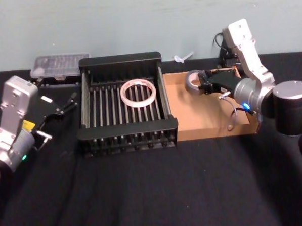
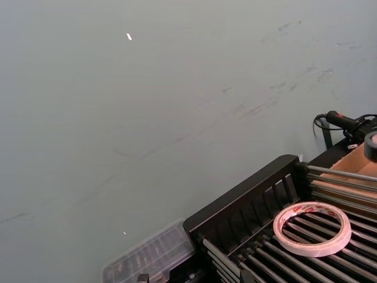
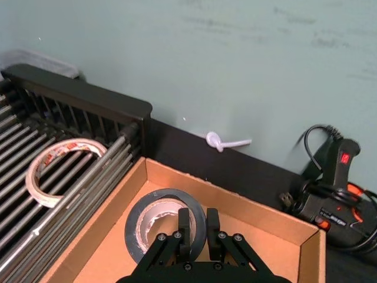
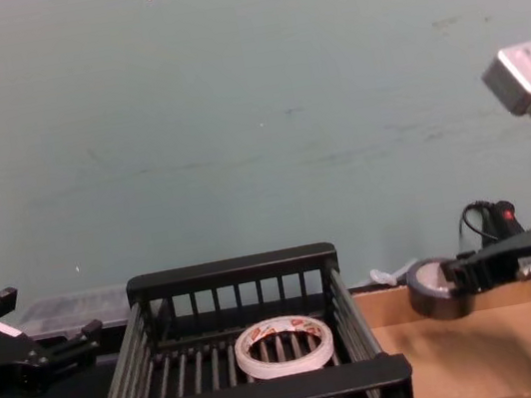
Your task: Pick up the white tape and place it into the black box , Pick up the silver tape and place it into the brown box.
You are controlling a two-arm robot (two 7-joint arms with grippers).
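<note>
My right gripper [image 3: 197,227] has its jaws clamped on the silver tape [image 3: 165,227] over the brown box [image 1: 192,126]; white tape [image 1: 138,92] sits in the black box [image 1: 124,129], left gripper [image 1: 64,108] jaws open at the left.

A pale blue-green wall [image 4: 247,81], scuffed with faint dark streaks, rose straight behind the tabletop [image 1: 155,194], which was covered in plain black cloth. Light fell evenly across both, with no hard shadows.
</note>
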